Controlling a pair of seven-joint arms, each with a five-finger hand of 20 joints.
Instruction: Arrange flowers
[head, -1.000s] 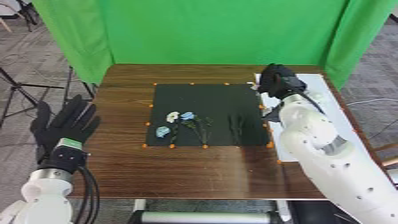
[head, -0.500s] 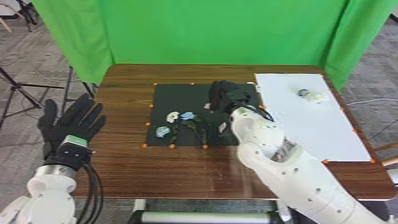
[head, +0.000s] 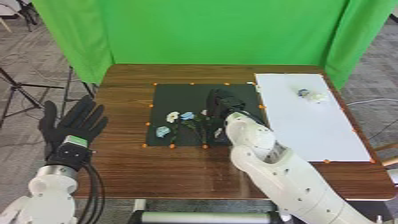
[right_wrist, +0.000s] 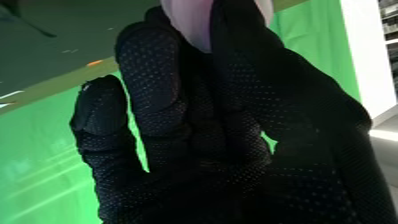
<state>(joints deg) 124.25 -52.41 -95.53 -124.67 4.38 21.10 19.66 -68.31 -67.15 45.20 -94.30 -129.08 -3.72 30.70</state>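
My right hand is over the right part of the black mat, hiding what lies beneath. In the right wrist view, that hand pinches a pale pink, petal-like flower between thumb and fingers; most of it is cut off. On the mat's left part lie a white flower, a light blue flower and another light blue one, with dark stems running towards the near edge. Small pale blooms lie on the white board. My left hand is open, left of the mat.
The brown table extends around the mat and board. Orange markers line their edges. A green curtain hangs behind the table, and a black tripod stands beyond its left side.
My right hand has moved from the white board leftward and nearer onto the black mat, uncovering the pale blooms on the board. My left hand has shifted slightly to the right.
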